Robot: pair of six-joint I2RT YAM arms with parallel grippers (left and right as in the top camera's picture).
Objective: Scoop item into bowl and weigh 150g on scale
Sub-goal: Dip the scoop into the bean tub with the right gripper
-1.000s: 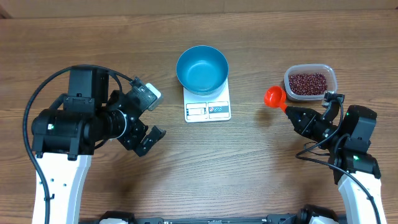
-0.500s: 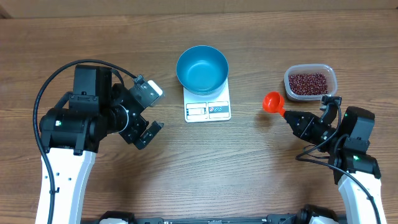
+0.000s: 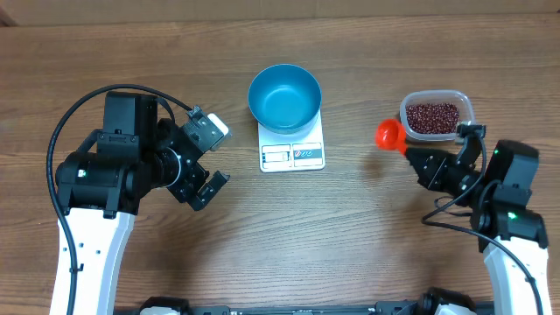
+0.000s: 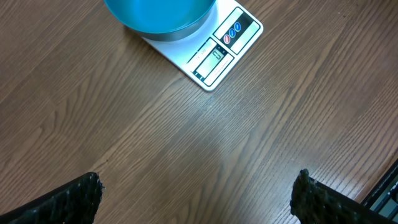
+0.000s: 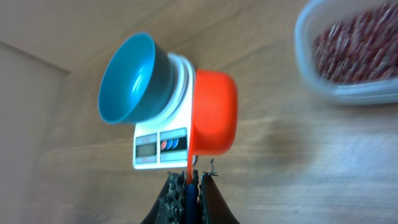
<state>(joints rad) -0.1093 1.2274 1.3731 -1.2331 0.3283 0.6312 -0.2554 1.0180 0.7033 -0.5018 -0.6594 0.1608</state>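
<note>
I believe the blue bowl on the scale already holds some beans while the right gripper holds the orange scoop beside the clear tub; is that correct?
Not quite: the overhead view shows the blue bowl on the scale empty; the beans lie in the clear tub. The right gripper does hold the orange scoop beside that tub.

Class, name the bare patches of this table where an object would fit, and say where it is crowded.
Bare table: the front stretch below the scale; the strip between the open left gripper and the scale; the back left corner. Crowded: right side, where right gripper, measuring cup and tub cluster.
</note>
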